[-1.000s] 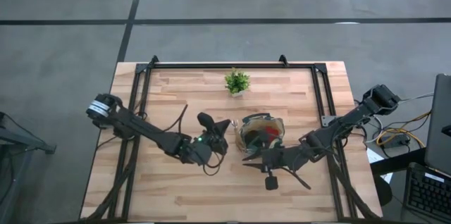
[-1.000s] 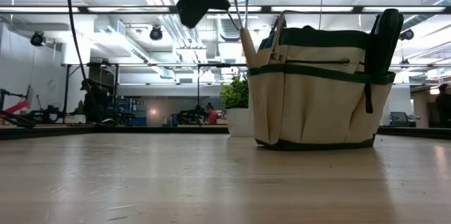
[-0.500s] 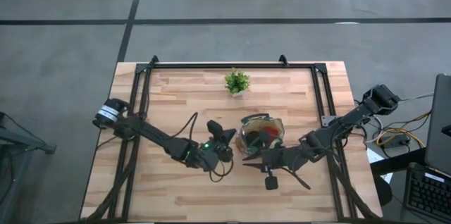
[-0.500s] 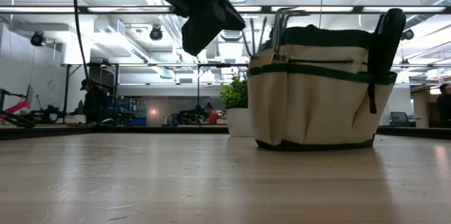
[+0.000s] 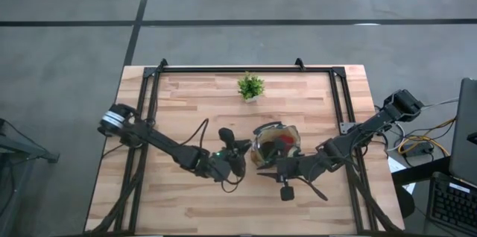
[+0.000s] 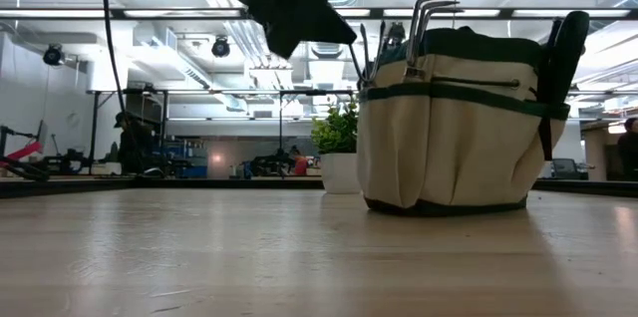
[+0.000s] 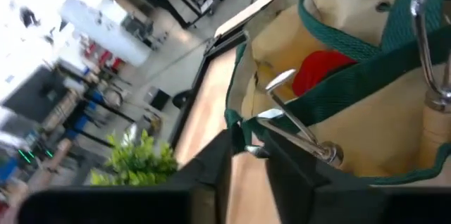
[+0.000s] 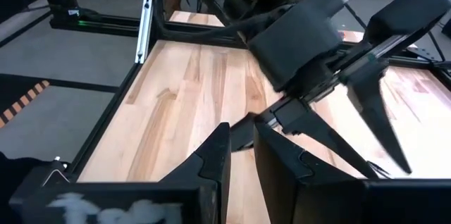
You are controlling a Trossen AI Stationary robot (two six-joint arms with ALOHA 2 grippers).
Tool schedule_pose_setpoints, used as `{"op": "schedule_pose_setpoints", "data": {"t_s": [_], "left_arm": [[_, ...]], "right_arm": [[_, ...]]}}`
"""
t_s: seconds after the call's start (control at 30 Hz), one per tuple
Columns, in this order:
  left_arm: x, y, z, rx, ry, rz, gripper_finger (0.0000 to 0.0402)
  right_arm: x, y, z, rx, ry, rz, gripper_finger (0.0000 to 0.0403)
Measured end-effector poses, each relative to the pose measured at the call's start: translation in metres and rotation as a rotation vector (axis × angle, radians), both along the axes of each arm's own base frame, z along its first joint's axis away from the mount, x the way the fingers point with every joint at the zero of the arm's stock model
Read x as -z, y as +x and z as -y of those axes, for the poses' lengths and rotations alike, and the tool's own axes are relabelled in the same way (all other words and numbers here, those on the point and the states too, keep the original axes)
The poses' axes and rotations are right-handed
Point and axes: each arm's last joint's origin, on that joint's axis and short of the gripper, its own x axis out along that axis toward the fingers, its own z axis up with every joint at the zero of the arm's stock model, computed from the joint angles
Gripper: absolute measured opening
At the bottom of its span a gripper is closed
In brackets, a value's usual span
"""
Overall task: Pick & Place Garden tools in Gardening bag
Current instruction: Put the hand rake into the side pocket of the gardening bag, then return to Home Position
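Observation:
The khaki gardening bag with green trim stands upright at mid-table and also shows in the low view. A red-and-black glove lies inside it. One mini rake sticks up from an outer pocket. A dark shear handle stands on the bag's right side. My left gripper is at the bag's left rim, opening around a second mini rake. My right gripper hovers slightly open and empty by the bag's near left side. My left gripper has the tip of one metal tine of the mini rake between its fingertips. The fingers come slanting down from the table's left. The rake stands tines up against the bag's rim, and its handle is hidden in the outer pocket.
A small green potted plant stands behind the bag toward the far edge. A black frame runs along the table's far and side edges. Bare wood lies to the left of and in front of the bag. The left arm crosses the right wrist view.
My left gripper has moved down and toward the table's right edge, to the bag's rim. The wooden-handled rake it carried has sunk handle-first into the bag's outer pocket. The bag has shifted a little toward the table's right edge and tipped slightly.

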Motion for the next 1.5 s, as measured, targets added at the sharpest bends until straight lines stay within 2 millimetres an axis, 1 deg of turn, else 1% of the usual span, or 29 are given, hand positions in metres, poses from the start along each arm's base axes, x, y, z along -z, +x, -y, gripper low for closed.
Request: {"op": "schedule_pose_setpoints", "data": {"t_s": [0.17, 0.27, 0.37, 0.47, 0.57, 0.67, 0.73, 0.8, 0.9, 0.93, 1.0, 1.07, 1.17, 1.27, 1.37, 1.43, 1.5], "left_arm": [[-0.003, -0.008, -0.001, -0.012, -0.107, 0.01, 0.0149], [-0.008, -0.013, 0.0, -0.005, -0.195, 0.034, 0.0179], [-0.015, -0.02, 0.005, 0.018, -0.27, 0.066, 0.0193], [-0.02, -0.025, 0.013, 0.03, -0.331, 0.106, 0.0193], [-0.024, -0.03, 0.019, 0.042, -0.367, 0.129, 0.0183], [-0.031, -0.028, 0.021, 0.047, -0.484, 0.231, 0.0155], [-0.036, -0.028, 0.022, 0.106, -0.532, 0.238, 0.0123], [-0.04, -0.028, 0.024, 0.188, -0.538, 0.212, 0.0084], [-0.043, -0.029, 0.026, 0.264, -0.567, 0.197, 0.0021], [-0.045, -0.029, 0.025, 0.279, -0.576, 0.202, 0.0011], [-0.045, -0.028, 0.023, 0.301, -0.563, 0.194, 0.0009], [-0.041, -0.028, 0.021, 0.306, -0.548, 0.18, 0.0009], [-0.037, -0.032, 0.016, 0.304, -0.536, 0.172, 0.0005], [-0.036, -0.042, 0.007, 0.314, -0.543, 0.214, 0.0004], [-0.024, -0.054, -0.007, 0.32, -0.56, 0.253, 0.0004], [-0.015, -0.065, -0.017, 0.321, -0.551, 0.26, 0.0003], [-0.017, -0.077, -0.026, 0.373, -0.58, 0.306, 0.0002]], "right_arm": [[0.0, 0.0, 0.0, 0.0, -0.002, -0.004, 0.0053], [0.002, -0.002, 0.001, 0.0, -0.02, -0.031, 0.0049], [0.0, -0.007, 0.006, 0.012, -0.036, -0.056, 0.0047], [-0.006, -0.012, 0.011, 0.066, -0.041, -0.051, 0.0048], [-0.01, -0.018, 0.015, 0.073, -0.06, -0.051, 0.0045], [-0.017, -0.026, 0.02, 0.072, -0.052, -0.039, 0.0031], [-0.02, -0.032, 0.023, 0.074, -0.036, -0.025, 0.0017], [-0.018, -0.038, 0.027, 0.078, -0.023, -0.022, 0.001], [-0.008, -0.046, 0.032, 0.089, 0.012, -0.014, 0.0008], [-0.003, -0.048, 0.033, 0.088, 0.023, 0.003, 0.0008], [0.01, -0.052, 0.035, 0.053, 0.021, 0.03, 0.0008], [0.019, -0.056, 0.036, 0.029, 0.034, 0.077, 0.0008], [0.023, -0.067, 0.043, 0.026, 0.059, 0.122, 0.0008], [0.026, -0.081, 0.052, 0.031, 0.069, 0.124, 0.0008], [0.027, -0.094, 0.06, 0.032, 0.088, 0.154, 0.0008], [0.026, -0.102, 0.067, 0.024, 0.048, 0.186, 0.0008], [0.029, -0.109, 0.074, 0.03, 0.031, 0.198, 0.0008]]}}
